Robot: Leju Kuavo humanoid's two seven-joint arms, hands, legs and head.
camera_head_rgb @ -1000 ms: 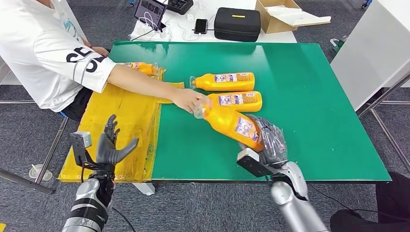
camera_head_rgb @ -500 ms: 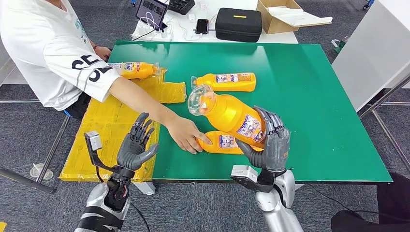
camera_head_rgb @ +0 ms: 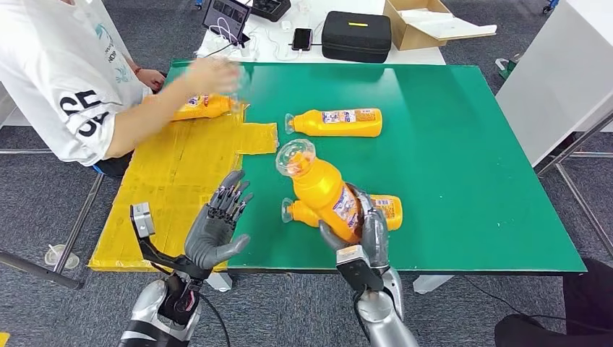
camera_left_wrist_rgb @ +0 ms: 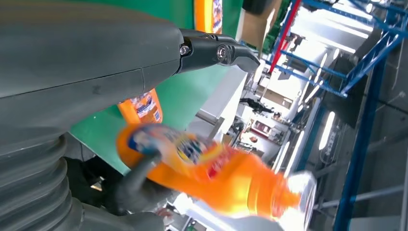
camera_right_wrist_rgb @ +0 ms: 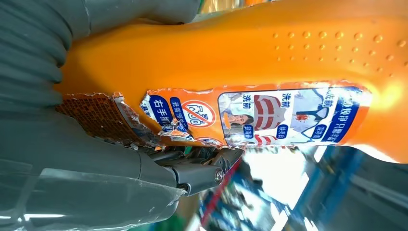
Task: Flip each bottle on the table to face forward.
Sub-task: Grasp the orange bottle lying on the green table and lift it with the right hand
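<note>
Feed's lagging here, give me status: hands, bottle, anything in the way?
Right hand holds a bottle raised, cap up. Left hand open, beside it. Second bottle lies beneath; person's arm at far left, clear of it.

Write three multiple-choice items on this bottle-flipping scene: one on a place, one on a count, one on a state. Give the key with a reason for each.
1. Where does the bottle nearest the person lie?
A. on the yellow sheet
B. in the cardboard box
C. on the floor

2. How many orange bottles show in the head view?
A. two
B. four
C. six

3. What is the state of the robot's left hand?
A. gripping a bottle
B. open, holding nothing
C. pressing on the black case

Key:
1 A: the far-left bottle rests on the yellow sheet, next to the person's hand.
2 B: that one, the far bottle on the green mat, the near bottle lying behind the right hand, and the lifted bottle in that hand.
3 B: the left hand has its fingers spread, off the bottles.
</note>
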